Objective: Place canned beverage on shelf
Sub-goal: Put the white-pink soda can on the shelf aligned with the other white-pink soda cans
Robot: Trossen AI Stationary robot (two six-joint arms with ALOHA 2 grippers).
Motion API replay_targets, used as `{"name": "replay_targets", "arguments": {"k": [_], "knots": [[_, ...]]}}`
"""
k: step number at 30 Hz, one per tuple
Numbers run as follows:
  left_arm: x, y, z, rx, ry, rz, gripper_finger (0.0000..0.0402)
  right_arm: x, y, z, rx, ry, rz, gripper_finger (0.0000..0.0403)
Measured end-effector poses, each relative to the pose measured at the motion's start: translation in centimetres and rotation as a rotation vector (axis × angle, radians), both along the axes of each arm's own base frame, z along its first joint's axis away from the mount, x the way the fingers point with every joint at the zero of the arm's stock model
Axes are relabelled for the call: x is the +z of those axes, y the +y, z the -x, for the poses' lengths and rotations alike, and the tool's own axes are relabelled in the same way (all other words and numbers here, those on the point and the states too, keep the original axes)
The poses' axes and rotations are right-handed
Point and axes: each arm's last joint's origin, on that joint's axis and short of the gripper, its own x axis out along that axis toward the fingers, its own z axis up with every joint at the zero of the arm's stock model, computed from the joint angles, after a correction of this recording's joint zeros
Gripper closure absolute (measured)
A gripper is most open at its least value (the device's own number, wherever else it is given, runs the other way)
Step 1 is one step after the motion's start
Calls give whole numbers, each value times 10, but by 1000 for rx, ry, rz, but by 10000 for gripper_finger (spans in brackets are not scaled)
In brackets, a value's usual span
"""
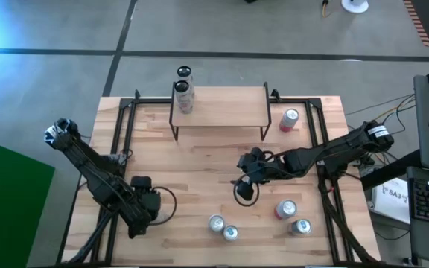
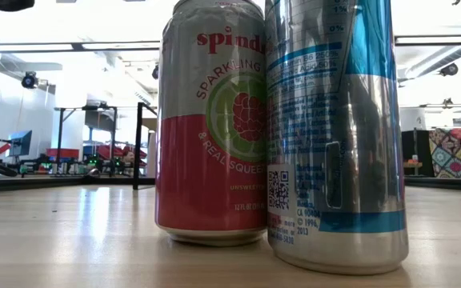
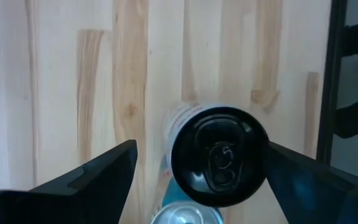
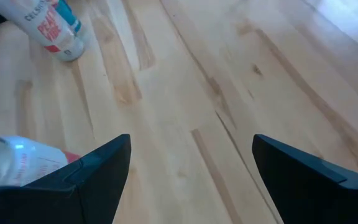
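Straddling a black-topped can (image 3: 219, 155), the left gripper (image 3: 201, 146) has its fingers spread, with a gap showing on one side.
Mid-table, the right gripper (image 1: 246, 186) hangs open and empty; beyond it, the shelf (image 1: 222, 104) at the far edge carries two upright cans (image 1: 182, 95) on its left end.

Both arms are showing matte black housings built of jointed segments. Left arm (image 1: 99, 179) is carrying a looping black cable near its hand. Right arm (image 1: 326, 154) is wearing a white band marking. Fingers (image 4: 89, 177) are appearing dark, wedge-shaped, smooth-faced.
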Motion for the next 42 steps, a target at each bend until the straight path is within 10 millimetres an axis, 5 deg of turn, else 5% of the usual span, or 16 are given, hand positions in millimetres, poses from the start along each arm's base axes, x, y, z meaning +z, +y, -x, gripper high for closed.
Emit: {"name": "replay_targets", "arguments": {"k": [18,29,42], "knots": [[21,8,-1,48,-106,46,91,14,-6,-7,46,-55,52,78],[-2,2,-3,-35,-40,-18,91,13,-2,-6,26,-58,24,78],[-8,-1,-3,-42,5,41,93,13,-1,-6,30,-62,21,78]]}}
